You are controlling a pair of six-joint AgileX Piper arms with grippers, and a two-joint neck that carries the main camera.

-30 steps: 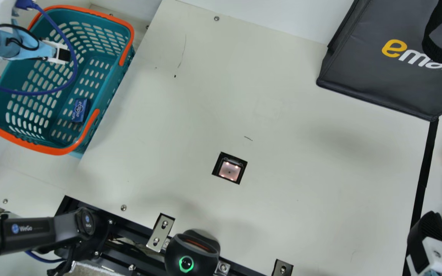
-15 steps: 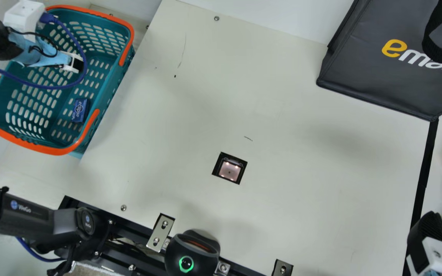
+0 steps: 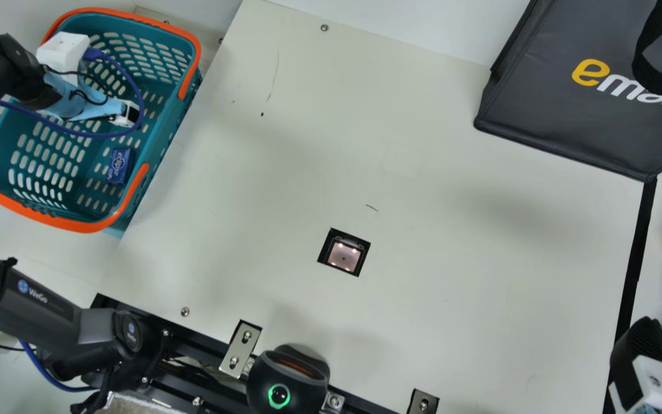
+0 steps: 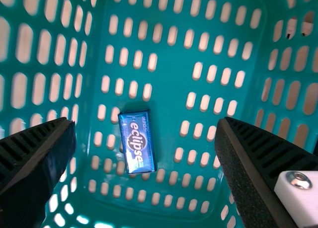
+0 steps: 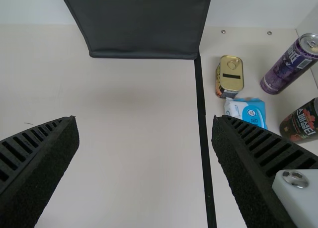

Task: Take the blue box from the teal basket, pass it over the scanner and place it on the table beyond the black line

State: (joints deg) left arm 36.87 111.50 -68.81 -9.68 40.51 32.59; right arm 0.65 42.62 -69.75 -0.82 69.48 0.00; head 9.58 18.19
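Observation:
My left gripper [image 3: 131, 115] is over the teal basket [image 3: 161, 138] in the main view, above and beyond the blue box [image 3: 119, 165] lying on the basket's floor. In the left wrist view, the gripper [image 4: 146, 138] stands open, and the blue box [image 4: 136, 141] shows between its wide-apart fingers, lower down. At the main view's lower right corner is my right gripper [image 3: 641, 345]; in the right wrist view this gripper [image 5: 145, 138] is open with bare table below. The scanner [image 3: 343, 255] is set in the table. A black line [image 3: 632, 270] runs along the right.
Beyond the line stand a yellow-topped can [image 5: 229, 76], a wipes pack [image 5: 247, 111], a purple can [image 5: 290, 64] and a dark can [image 5: 302, 122]. A dark bag [image 3: 543, 109] is at the back right. A black device [image 3: 288, 382] sits at the front edge.
My left gripper has moved down over the basket, closer to the blue box. The right arm and the box have stayed put.

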